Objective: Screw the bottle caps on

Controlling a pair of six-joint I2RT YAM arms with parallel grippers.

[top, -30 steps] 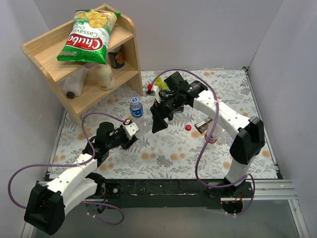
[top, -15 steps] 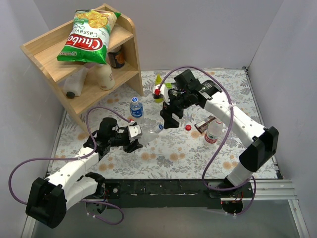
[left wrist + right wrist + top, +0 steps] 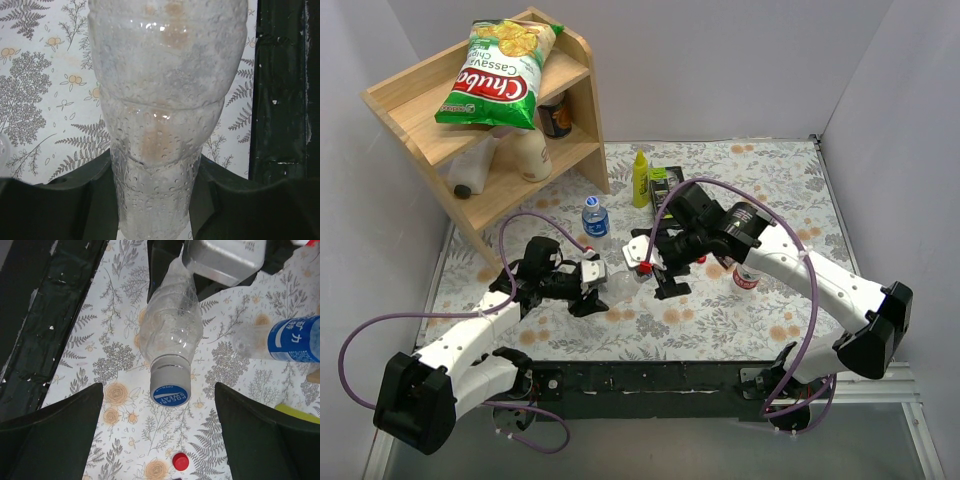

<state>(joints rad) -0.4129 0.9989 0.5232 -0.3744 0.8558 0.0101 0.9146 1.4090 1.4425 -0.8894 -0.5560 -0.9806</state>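
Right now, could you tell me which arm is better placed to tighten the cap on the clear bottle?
Right, probably: the open right claw faces the blue cap, a finger either side; the left claw grips the clear bottle.

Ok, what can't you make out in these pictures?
Red-and-white-labelled bottle: top view, right arm covers its neck, so capped or not is unclear.
Unlabelled bottle: left wrist view, frame edges cut off both ends, cap unseen.
Blue cap: right wrist view, seen end-on, threads hidden, tightness unclear.

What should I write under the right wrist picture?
Open right gripper faces a clear unlabelled plastic bottle topped by a round blue plastic cap.
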